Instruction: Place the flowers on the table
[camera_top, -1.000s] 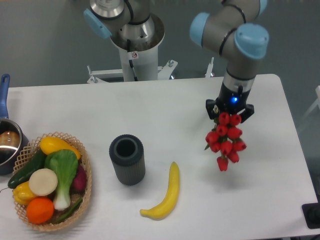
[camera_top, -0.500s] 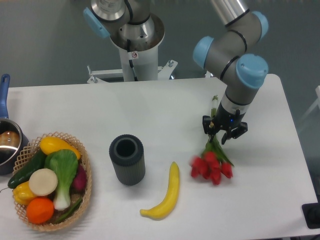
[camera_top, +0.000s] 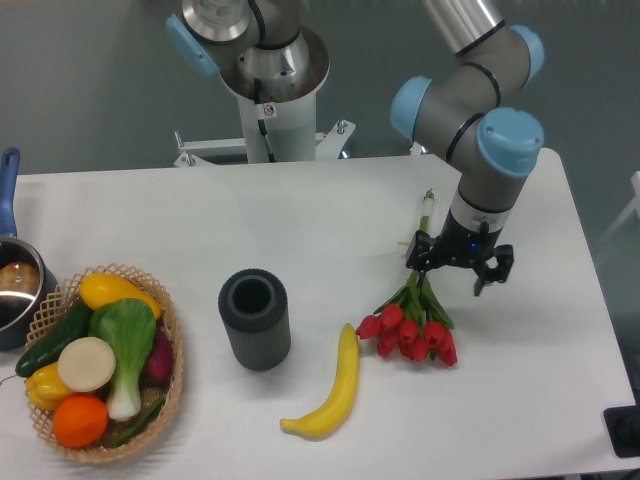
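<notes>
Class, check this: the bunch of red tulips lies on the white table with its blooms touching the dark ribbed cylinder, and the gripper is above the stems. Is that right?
Not quite. The fixed camera view shows the bunch of red tulips on the white table with its blooms beside the yellow banana, not touching the dark ribbed cylinder. The gripper is indeed above the stems.

Single fixed camera, high front view, table (camera_top: 300, 215)
</notes>
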